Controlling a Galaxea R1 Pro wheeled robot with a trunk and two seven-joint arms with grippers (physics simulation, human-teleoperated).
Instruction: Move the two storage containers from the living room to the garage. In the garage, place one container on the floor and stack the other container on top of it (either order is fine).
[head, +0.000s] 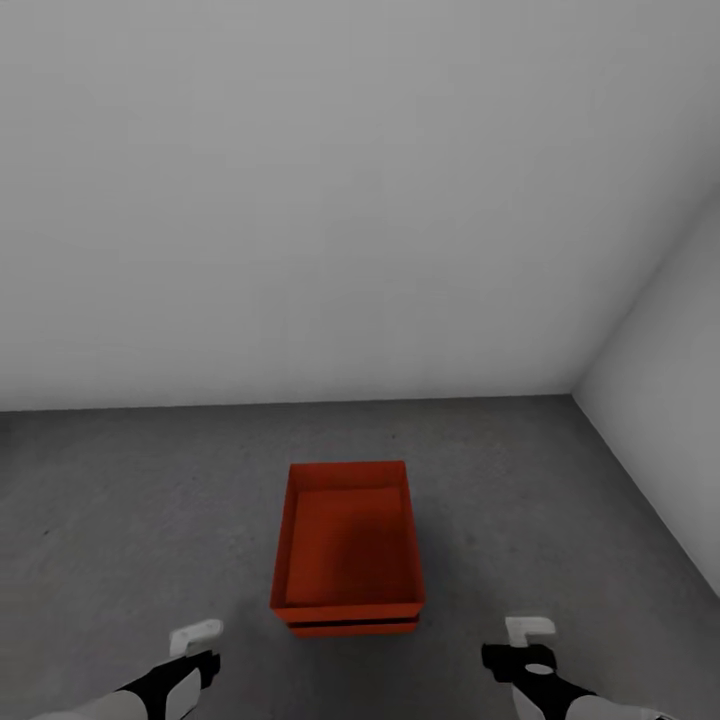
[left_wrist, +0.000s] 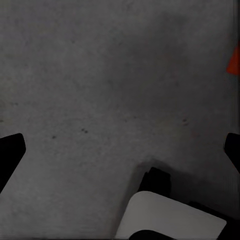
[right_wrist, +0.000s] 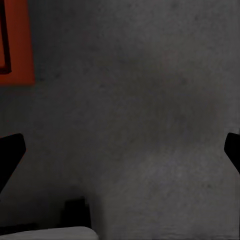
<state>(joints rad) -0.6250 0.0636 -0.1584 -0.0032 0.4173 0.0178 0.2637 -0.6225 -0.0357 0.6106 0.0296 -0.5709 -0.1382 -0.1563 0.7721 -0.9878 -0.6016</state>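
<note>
The dark fingers of the left gripper are seen spread wide apart at the two edges of the left wrist view, with nothing but bare grey floor between them; the fingers of the right gripper are likewise held wide apart over the same speckled concrete, and nothing is gripped by either. In the head view both arms are held low and forward, bent in from the bottom corners of the picture, the left gripper at the lower left and the right gripper at the lower right, each well apart from the load between them. The two orange-red bins are placed on the floor midway between the arms and a little ahead of them, one nested or stacked upon the other, so that a second rim is shown just below the upper one at the near end. The upper bin is open and empty inside. A corner of a bin is caught at the edge of the left wrist view, and a side of the bins is seen in the right wrist view. Plain white walls are seen behind the bins and to the right, meeting in a corner.
</note>
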